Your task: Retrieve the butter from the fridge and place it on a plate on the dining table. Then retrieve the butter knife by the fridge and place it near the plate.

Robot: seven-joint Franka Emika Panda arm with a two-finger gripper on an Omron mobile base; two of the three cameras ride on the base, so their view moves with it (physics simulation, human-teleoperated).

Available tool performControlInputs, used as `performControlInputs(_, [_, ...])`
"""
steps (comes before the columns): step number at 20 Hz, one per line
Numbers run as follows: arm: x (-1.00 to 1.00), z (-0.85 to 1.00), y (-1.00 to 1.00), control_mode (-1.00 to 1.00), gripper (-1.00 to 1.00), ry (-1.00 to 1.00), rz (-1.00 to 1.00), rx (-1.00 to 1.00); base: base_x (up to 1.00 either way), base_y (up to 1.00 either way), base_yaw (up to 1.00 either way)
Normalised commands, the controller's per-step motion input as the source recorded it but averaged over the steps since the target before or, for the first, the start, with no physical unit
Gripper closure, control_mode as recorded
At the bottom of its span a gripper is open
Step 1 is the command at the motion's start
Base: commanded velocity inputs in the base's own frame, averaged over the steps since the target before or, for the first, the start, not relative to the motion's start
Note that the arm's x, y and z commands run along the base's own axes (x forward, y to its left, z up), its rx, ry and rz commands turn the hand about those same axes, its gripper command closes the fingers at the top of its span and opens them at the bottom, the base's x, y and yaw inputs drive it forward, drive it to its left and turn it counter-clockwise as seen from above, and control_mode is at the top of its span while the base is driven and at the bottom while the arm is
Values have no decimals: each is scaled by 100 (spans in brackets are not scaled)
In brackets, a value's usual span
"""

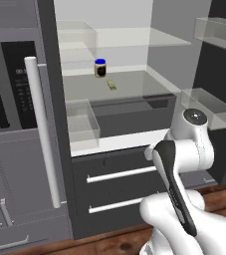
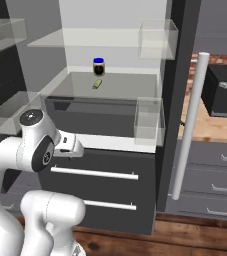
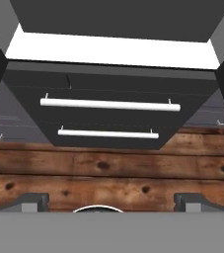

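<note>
End effector (image 3: 111, 200) stood wide open and empty, tips far apart at the bottom of the hand view, aimed down at two dark drawers (image 3: 108, 118) with white bar handles and the wood floor (image 3: 108, 173). Base views added the fridge (image 1: 119, 74), doors open: butter (image 1: 112, 85) lay on a glass shelf (image 2: 130, 86), just before a blue-lidded jar (image 2: 99, 66).
</note>
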Motion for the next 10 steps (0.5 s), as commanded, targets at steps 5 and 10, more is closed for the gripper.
performControlInputs(5, [2,0,-1,100,-100,-1,1,0,29,-18,8])
performControlInputs(10, [0,0,0,100,-100,0,0,0,60,-28,12])
